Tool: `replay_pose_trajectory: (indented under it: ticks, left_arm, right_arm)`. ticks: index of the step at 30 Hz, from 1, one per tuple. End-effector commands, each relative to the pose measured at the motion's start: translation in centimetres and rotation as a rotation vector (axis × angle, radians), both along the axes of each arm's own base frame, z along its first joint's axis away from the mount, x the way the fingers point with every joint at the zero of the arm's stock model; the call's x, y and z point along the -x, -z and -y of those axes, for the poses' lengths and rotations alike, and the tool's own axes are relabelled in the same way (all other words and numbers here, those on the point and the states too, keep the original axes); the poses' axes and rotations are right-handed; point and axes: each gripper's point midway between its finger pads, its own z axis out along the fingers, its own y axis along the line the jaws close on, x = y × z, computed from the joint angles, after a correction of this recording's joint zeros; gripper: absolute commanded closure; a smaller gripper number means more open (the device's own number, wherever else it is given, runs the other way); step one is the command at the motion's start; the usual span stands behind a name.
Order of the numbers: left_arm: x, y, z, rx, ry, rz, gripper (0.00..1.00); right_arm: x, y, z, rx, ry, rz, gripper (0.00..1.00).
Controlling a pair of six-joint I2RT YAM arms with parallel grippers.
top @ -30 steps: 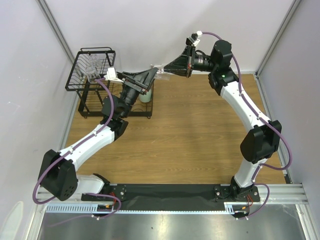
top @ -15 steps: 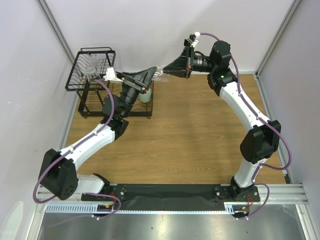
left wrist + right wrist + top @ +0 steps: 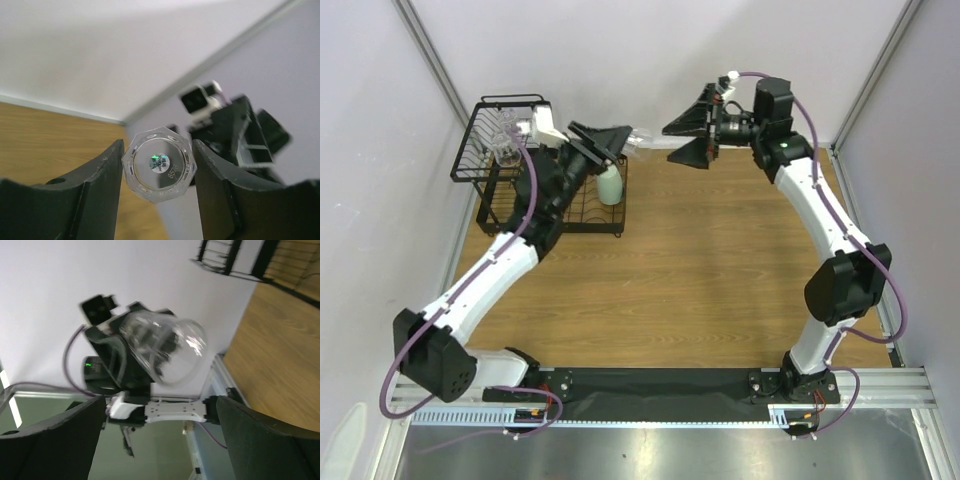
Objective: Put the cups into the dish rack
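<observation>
My left gripper (image 3: 620, 138) is shut on a clear glass cup (image 3: 636, 141), held in the air just right of the dish rack (image 3: 498, 190). In the left wrist view the cup's octagonal base (image 3: 159, 170) sits clamped between both fingers (image 3: 100, 185). My right gripper (image 3: 670, 146) stands open a short way to the cup's right, touching nothing. From the right wrist the same cup (image 3: 165, 350) hangs ahead of the wide-apart jaws. A mint-green tumbler (image 3: 609, 185) stands on the rack's low tray. More clear cups (image 3: 505, 146) lie in the raised basket (image 3: 470, 150).
The dish rack fills the back left corner against the wall, and a corner of the rack (image 3: 240, 260) shows in the right wrist view. The white back wall rises close behind both grippers. Bare wooden tabletop (image 3: 700, 260) spreads between the arms.
The right gripper opened, let go of the clear cup and drew back to the right. The left gripper now holds the cup alone and has swung it slightly back and left.
</observation>
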Motion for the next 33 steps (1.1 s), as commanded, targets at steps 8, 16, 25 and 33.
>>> replay_pose_trajectory:
  ticks: [8,16,25,33]
  left_arm:
    - [-3.5,5.2,-19.1,-0.649,-0.615,-0.535,1.00]
    - [-3.0,6.2,-26.9,-0.656,-0.830,-0.654,1.00]
    - [-3.3,7.1,-28.9,-0.610,-0.853,-0.694,1.00]
    - [-4.0,4.4,-27.2,-0.522,-0.793,-0.504,1.00]
  right_arm:
    - [0.8,1.5,6.5,0.199,0.158,0.023,0.00]
    - [0.7,2.1,7.8,0.228,0.179,0.028,0.00]
    - [0.3,2.2,7.8,0.237,0.168,0.030,0.00]
    - [0.0,2.2,7.9,0.234,0.171,0.029,0.00]
